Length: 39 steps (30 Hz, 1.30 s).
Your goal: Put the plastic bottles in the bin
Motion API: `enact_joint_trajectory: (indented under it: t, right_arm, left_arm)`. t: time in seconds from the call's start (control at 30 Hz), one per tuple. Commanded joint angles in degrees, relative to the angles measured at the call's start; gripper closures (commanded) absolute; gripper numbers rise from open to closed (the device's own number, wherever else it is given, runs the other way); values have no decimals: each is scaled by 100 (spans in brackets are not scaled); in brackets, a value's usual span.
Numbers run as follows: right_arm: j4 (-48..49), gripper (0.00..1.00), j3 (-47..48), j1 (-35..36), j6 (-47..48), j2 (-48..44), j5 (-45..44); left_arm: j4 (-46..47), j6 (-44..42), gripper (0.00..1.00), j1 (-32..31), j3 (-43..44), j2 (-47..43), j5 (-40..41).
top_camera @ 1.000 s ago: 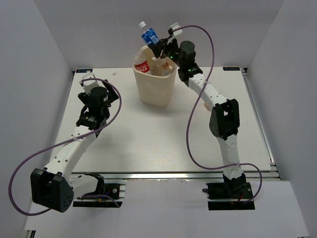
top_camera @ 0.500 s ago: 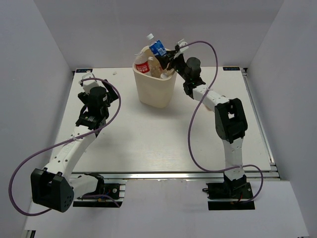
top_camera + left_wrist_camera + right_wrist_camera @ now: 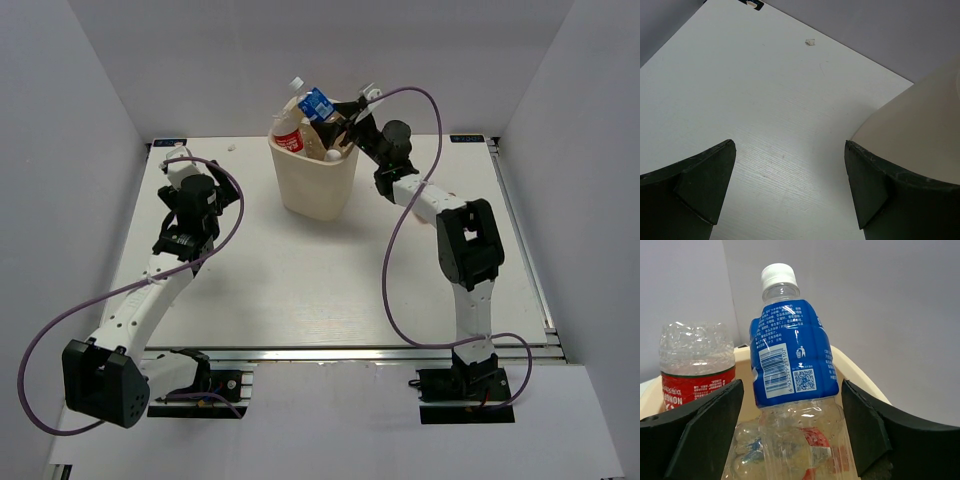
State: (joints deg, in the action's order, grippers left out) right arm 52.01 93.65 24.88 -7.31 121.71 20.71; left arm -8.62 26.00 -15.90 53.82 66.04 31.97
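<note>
**Right gripper at the bin with a bottle between its fingers; left gripper raised beside the bin.**

From overhead you see the bin [image 3: 312, 185] at the far middle of the table [image 3: 300, 290], bottles jutting above its rim, and the right arm reaching to its right side. Only the right wrist view shows you that the right gripper [image 3: 792, 382] stands wide, with a sliver of gap at the left of the blue-labelled bottle [image 3: 790, 352]; that bottle rests cap up on crushed bottles [image 3: 790, 455] inside the bin; a red-labelled bottle [image 3: 696, 372] stands to its left. Only the left wrist view shows you the left gripper [image 3: 790, 145] spread wide with nothing between; bare table lies below it; the bin's cream wall fills the right edge; a small scrap [image 3: 810, 42] lies farther off.
</note>
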Motion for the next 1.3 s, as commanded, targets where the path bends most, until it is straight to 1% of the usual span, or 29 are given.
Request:
enact_joint_trajectory:
  t: [0.0, 0.1, 0.17, 0.2, 0.23, 0.43, 0.6, 0.7, 0.73, 0.8, 0.83, 1.0, 1.1, 1.2, 1.23, 1.27]
  right_arm:
    - [-603, 16, -136, -10, 344, -401, -128]
    - [-797, 15, -162, -10, 581, -578, -339]
    - [-1016, 13, -110, -10, 695, -648, -506]
    - [-1130, 11, 56, -10, 896, -675, -515]
    - [-1488, 11, 179, -10, 985, -684, -559]
    - [-2229, 11, 865, -10, 1232, -684, -498]
    - [-2467, 11, 831, -10, 1285, -736, -331]
    - [-2572, 13, 822, -10, 1337, -728, -313]
    - [-2634, 19, 848, -10, 1381, -702, -287]
    - [-2940, 24, 1066, -10, 1496, -570, -269]
    - [-3055, 29, 1146, -10, 1513, -517, -243]
    - [-3627, 31, 1665, -19, 1584, -209, -427]
    - [-3602, 25, 1613, -19, 1566, -375, -427]
    - [-3662, 16, 1587, -36, 1531, -683, -524]
    - [-3689, 11, 1491, -36, 1470, -927, -576]
    - [-3698, 11, 1394, -80, 1400, -1060, -620]
  left_arm:
    - [36, 37, 2, 34, 49, 23, -138]
    - [36, 37, 2, 34, 58, 58, -199]
    - [36, 28, 2, 34, 67, 102, -234]
    - [45, 19, 2, 34, 76, 111, -269]
    - [54, 19, 2, 34, 76, 119, -279]
    - [98, 10, 2, 34, 102, 225, -401]
    - [98, 10, 2, 34, 111, 286, -419]
    - [115, 2, 2, 26, 120, 313, -463]
    - [124, 2, 2, 34, 128, 330, -481]
    - [133, 2, 2, 34, 137, 365, -498]
    - [115, 2, 2, 34, 155, 392, -490]
    - [71, 2, 2, 34, 243, 489, -568]
    - [89, 2, 2, 34, 287, 506, -665]
    - [98, 2, 2, 34, 313, 489, -727]
    - [115, 10, 2, 34, 304, 480, -744]
    - [124, 19, 2, 34, 296, 471, -762]
